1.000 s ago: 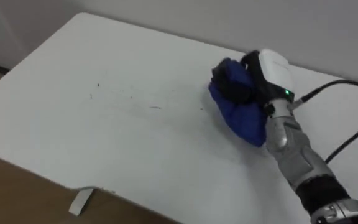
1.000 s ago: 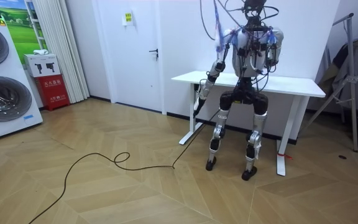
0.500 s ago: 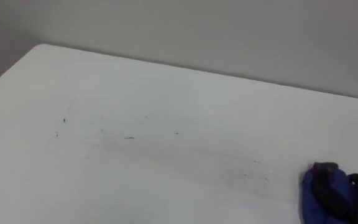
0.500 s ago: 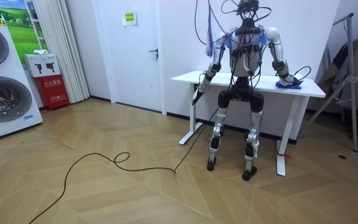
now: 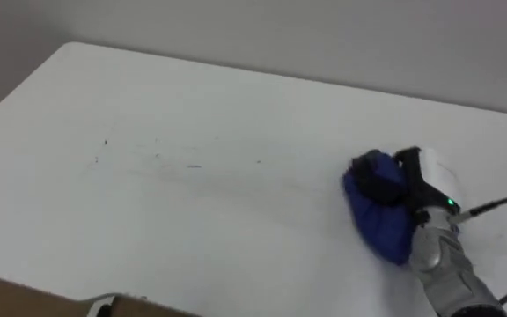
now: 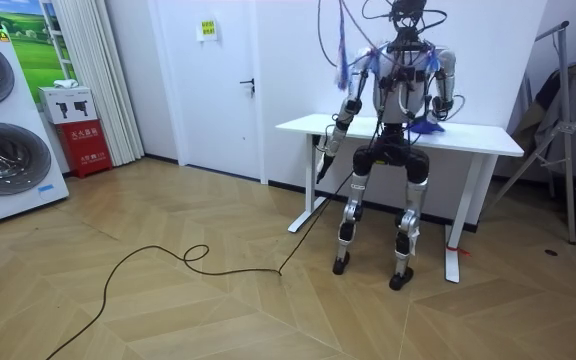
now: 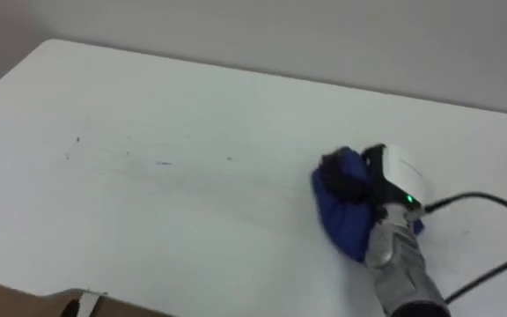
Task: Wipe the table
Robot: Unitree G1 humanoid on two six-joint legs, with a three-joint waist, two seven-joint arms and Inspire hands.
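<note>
A crumpled blue cloth (image 5: 378, 218) lies on the white table (image 5: 192, 229), right of its middle. My right hand (image 5: 427, 179) sits on top of it, dark fingers curled into the cloth and pressing it to the surface; both also show in the right eye view, cloth (image 7: 340, 211) and hand (image 7: 398, 183). A faint line of small dark specks (image 5: 148, 160) crosses the tabletop to the left of the cloth. In the room view I stand at the table's (image 6: 473, 137) long side, facing the wall, with my left hand (image 6: 327, 145) hanging low beside the table's end.
A wall runs close behind the table's far edge. The near edge (image 5: 51, 295) cuts across the lower left, with wooden floor below. In the room view a door (image 6: 223, 80) and washing machines (image 6: 3, 130) stand off to the room view's left.
The right hand swept the cloth from mid-table far out to the right, then back toward the middle. The head camera shifted along with the sweep.
</note>
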